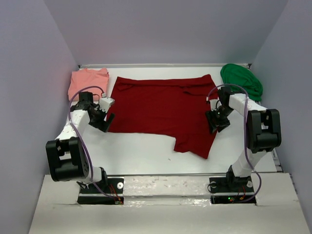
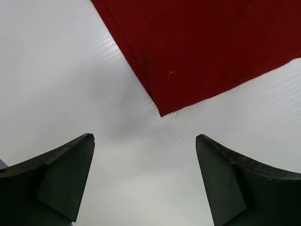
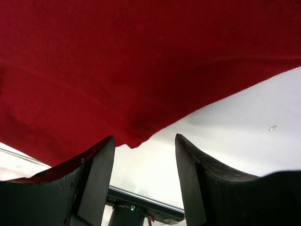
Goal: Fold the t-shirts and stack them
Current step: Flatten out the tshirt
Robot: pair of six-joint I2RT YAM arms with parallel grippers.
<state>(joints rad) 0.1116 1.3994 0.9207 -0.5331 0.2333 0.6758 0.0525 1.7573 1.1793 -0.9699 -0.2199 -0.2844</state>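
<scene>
The dark red t-shirt (image 1: 163, 109) lies spread across the middle of the table, partly folded, with a flap hanging toward the front right. The salmon-pink t-shirt (image 1: 87, 81) lies folded at the back left. The bright green t-shirt (image 1: 242, 79) is bunched at the back right. My left gripper (image 1: 106, 123) is open and empty just off the red shirt's front left corner (image 2: 162, 110). My right gripper (image 1: 215, 123) is open at the red shirt's right edge (image 3: 136, 141), jaws apart with nothing between them.
The white table (image 1: 141, 146) is walled by grey panels on three sides. A metal rail (image 1: 165, 174) runs along the front edge by the arm bases.
</scene>
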